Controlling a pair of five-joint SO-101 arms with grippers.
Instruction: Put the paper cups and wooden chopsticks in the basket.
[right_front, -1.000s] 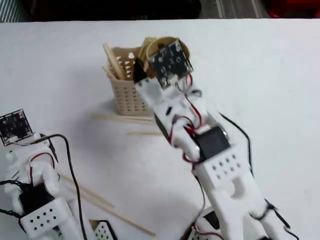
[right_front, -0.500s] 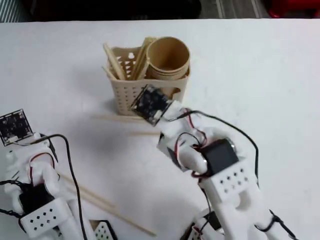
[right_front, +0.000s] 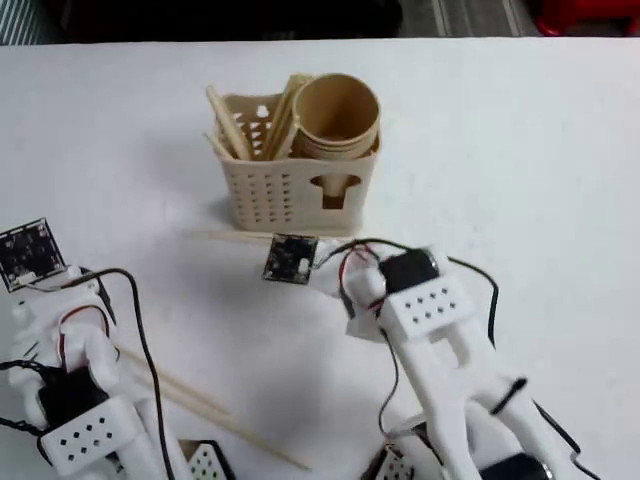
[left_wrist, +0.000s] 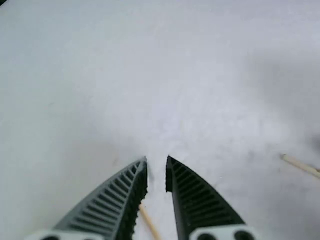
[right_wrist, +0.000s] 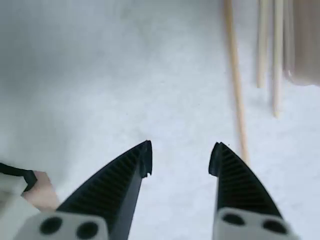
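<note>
From above, the right arm was folded low over the white table, its wrist aimed down at the surface just in front of the cream basket. The left arm sat bent at the near left edge. Stacked paper cups and several wooden chopsticks stood upright in the basket. A loose chopstick lay on the table just before it, and a chopstick pair lay near the left arm. The right wrist view added that the right gripper hung with its jaws wide apart, gripping nothing, above the table beside three stray chopsticks. The left wrist view showed the left gripper with its jaws narrowly parted and a single chopstick showing low between them.
</note>
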